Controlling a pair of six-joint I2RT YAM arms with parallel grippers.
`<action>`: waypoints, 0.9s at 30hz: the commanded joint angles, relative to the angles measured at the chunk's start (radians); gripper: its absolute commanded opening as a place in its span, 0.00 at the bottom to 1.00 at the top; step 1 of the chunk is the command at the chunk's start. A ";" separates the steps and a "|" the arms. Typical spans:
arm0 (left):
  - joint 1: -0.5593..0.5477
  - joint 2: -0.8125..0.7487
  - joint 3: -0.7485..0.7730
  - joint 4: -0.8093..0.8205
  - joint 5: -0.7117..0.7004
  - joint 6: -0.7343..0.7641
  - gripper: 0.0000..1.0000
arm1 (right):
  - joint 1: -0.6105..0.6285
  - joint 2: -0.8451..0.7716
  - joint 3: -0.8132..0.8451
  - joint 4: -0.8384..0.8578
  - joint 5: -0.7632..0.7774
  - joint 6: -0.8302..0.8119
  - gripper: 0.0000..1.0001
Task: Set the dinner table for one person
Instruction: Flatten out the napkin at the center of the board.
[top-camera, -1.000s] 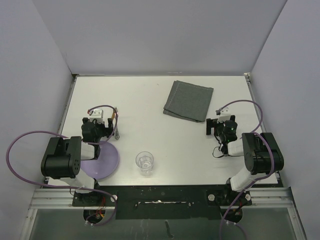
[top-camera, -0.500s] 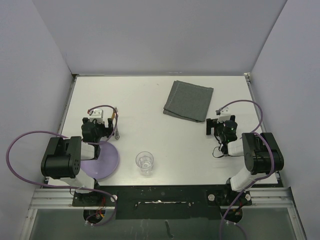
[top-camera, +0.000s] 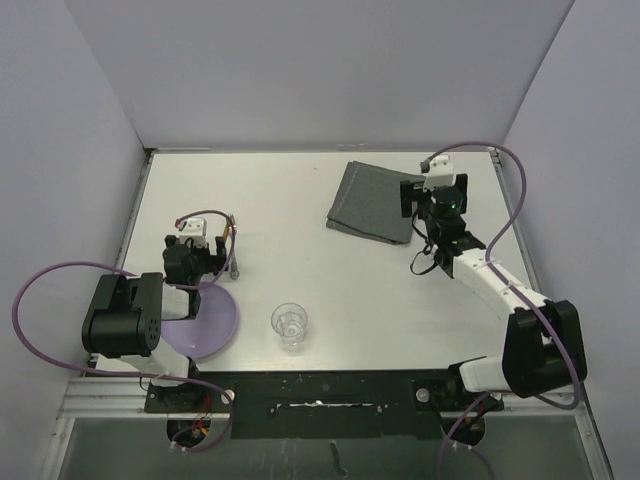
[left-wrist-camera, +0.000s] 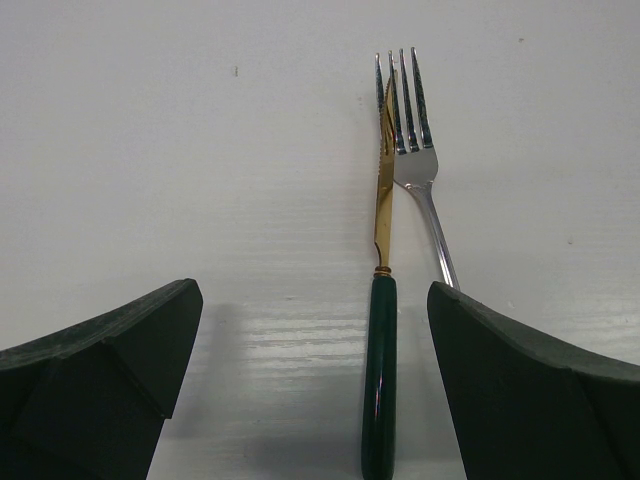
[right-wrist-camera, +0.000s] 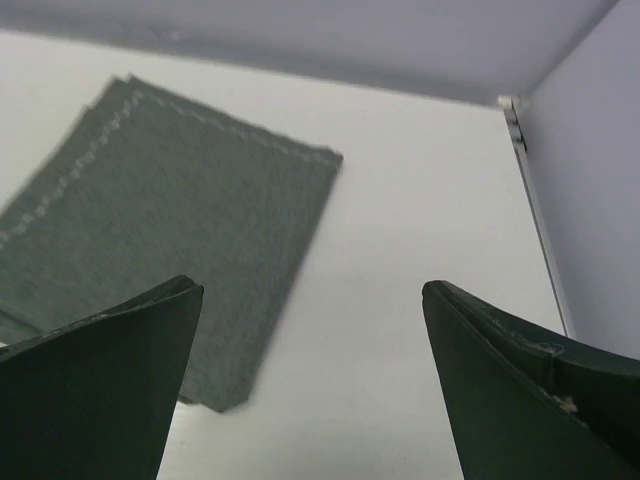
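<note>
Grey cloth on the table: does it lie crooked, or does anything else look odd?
Yes. The grey cloth lies turned against the edges of the dinner table, and its folded layers are offset. On the left, the blade of the knife overlaps the fork.

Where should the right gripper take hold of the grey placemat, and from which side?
Probably take the placemat at its right edge, towards the corner nearest the arm, coming down from the right. It lies flat on the dinner table, so only an edge offers anything to pinch, and that edge sits just below the open right gripper.
</note>
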 joint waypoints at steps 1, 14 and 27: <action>-0.005 0.010 0.028 0.036 0.006 -0.002 0.98 | 0.007 -0.081 0.230 -0.337 -0.095 0.094 0.98; -0.005 0.010 0.029 0.036 0.006 -0.002 0.98 | 0.010 -0.331 0.231 -0.352 -0.494 0.225 0.98; -0.005 0.011 0.029 0.036 0.006 -0.001 0.98 | 0.016 -0.214 0.367 -0.464 -0.608 0.293 0.98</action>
